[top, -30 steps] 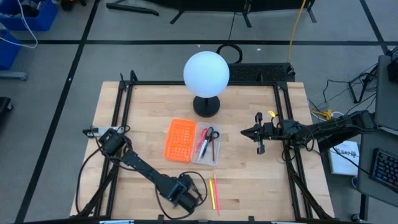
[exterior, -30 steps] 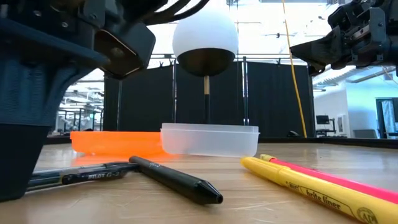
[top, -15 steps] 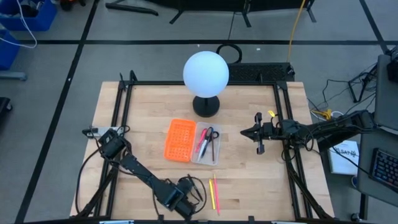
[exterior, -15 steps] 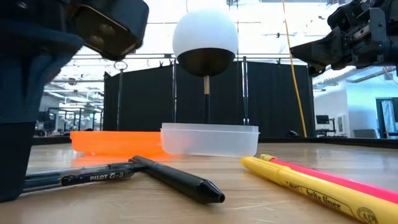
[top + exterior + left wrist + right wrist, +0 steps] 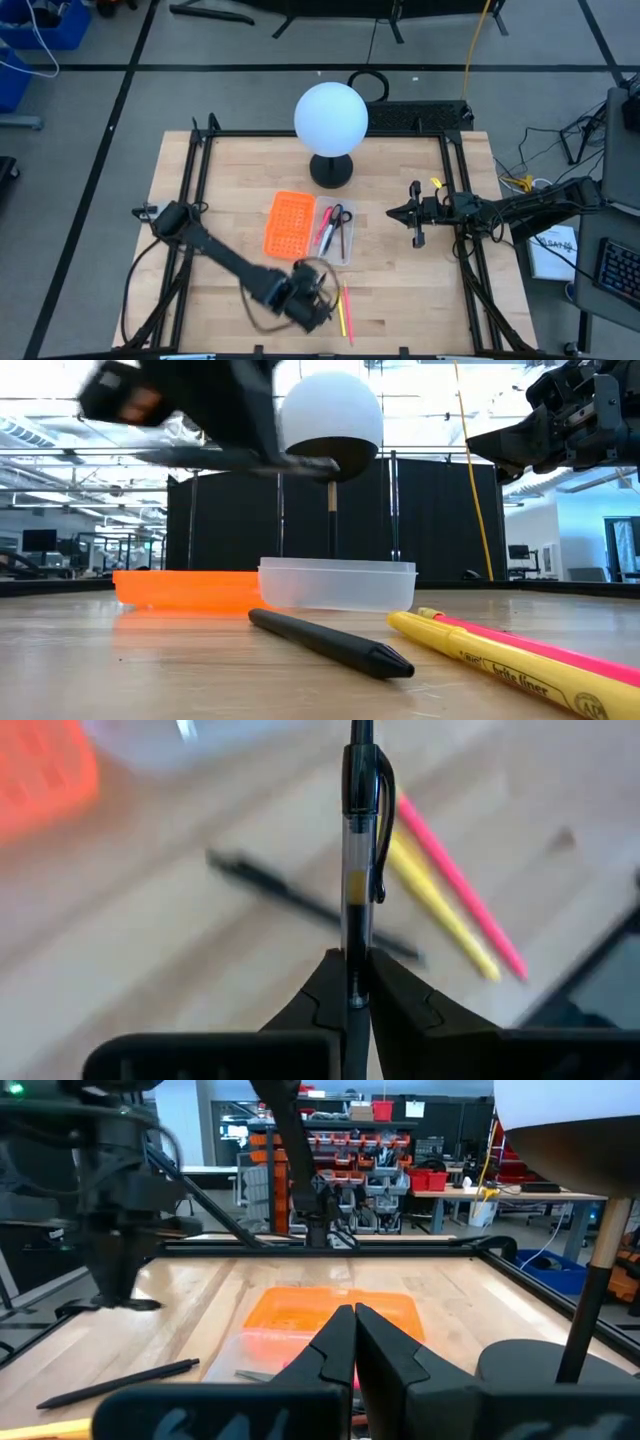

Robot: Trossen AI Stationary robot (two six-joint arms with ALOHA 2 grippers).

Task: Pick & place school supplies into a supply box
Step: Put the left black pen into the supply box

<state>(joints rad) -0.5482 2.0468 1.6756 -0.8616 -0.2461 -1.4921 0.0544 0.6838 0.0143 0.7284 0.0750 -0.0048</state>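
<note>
The table [image 5: 240,180] is pale wood with a smooth, faintly shiny finish. The box [image 5: 337,584] is frosted translucent plastic, the panel [image 5: 289,224] perforated orange plastic. The held pen [image 5: 358,850] has a clear glossy plastic barrel; the fingers [image 5: 400,1005] look matt black.

Looking like a robotics lab or workshop: light butcher-block wooden table [image 5: 250,180] sitting inside a black metal frame [image 5: 330,134] on grey floor, shelving stacked with red and orange parts bins [image 5: 345,1155] standing behind, black curtain panels [image 5: 440,520] hanging across the room.

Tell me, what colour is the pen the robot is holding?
Clear with black ends, the pen; left wrist view shows it best.
</note>
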